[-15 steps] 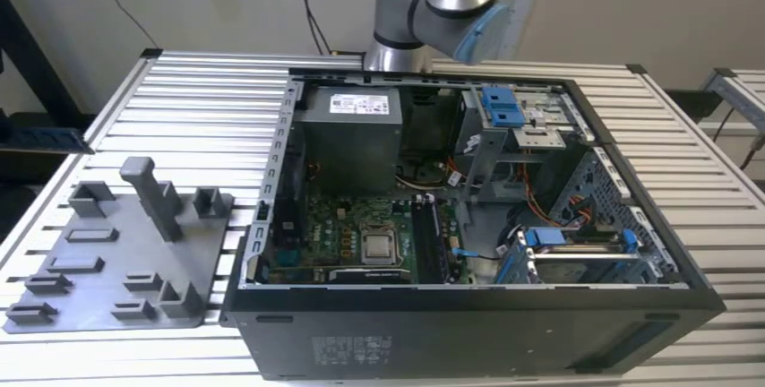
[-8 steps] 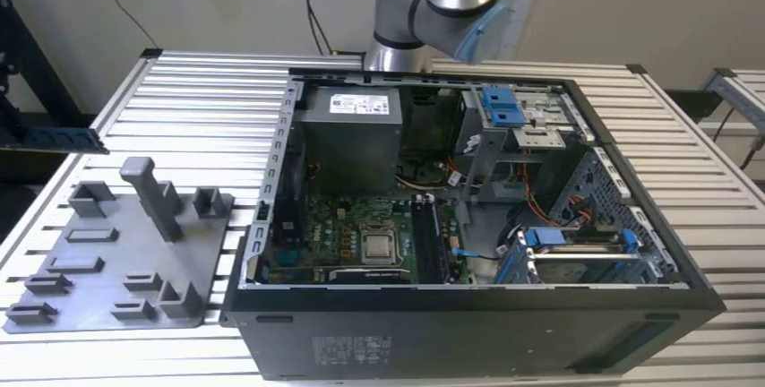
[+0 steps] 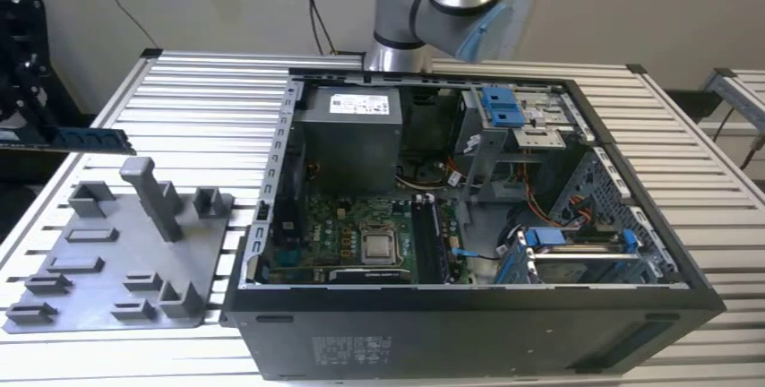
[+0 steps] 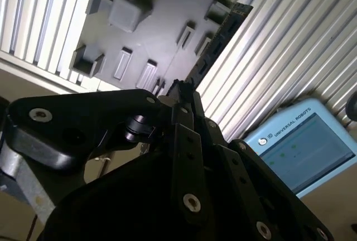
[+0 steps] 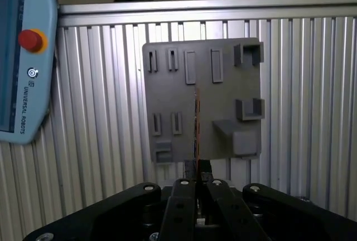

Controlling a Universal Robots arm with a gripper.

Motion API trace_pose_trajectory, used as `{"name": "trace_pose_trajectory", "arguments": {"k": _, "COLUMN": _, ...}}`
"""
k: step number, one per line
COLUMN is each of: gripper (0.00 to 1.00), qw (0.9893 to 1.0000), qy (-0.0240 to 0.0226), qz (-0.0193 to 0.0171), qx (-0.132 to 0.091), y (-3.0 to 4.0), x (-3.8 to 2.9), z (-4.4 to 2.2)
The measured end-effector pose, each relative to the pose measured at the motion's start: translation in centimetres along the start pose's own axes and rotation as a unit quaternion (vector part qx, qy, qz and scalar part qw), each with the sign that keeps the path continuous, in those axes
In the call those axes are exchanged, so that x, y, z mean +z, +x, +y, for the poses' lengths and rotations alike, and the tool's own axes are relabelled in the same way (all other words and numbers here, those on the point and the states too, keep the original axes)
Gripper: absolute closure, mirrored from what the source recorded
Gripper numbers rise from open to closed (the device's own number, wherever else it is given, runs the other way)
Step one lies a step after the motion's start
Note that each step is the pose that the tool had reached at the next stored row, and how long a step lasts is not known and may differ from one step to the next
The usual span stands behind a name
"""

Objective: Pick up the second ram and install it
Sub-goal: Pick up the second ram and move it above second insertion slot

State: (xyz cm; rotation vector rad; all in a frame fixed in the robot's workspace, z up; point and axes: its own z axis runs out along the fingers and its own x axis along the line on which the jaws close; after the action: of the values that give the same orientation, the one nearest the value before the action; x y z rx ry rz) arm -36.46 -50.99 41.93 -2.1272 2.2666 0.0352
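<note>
Grey holder plate [image 3: 114,266] lies on the slatted metal table [image 3: 203,91], just beside the open computer case [image 3: 478,333], on the exterior view's left. Above the plate and clear of it, the gripper [image 5: 196,177] is clamped on the ram [image 3: 90,141], which sticks out roughly level from the black fingers toward the case. In the first wrist view the ram shows edge-on as a thin line over the plate's middle. A pale blue pendant [image 5: 22,57] sits off to the plate's side there. Inside the case the motherboard [image 3: 347,235] lies exposed.
</note>
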Motion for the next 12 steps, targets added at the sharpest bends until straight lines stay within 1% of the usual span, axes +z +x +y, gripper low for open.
{"name": "trace_pose_trajectory", "arguments": {"k": 5, "gripper": 0.86, "qw": 1.0000, "qy": -0.0021, "qz": 0.0002, "qx": 0.000, "y": -0.07, "x": 0.01, "z": -1.74}}
{"name": "trace_pose_trajectory", "arguments": {"k": 12, "gripper": 0.86, "qw": 1.0000, "qy": -0.0055, "qz": 0.0004, "qx": 0.000, "y": -0.16, "x": 0.03, "z": -4.40}}
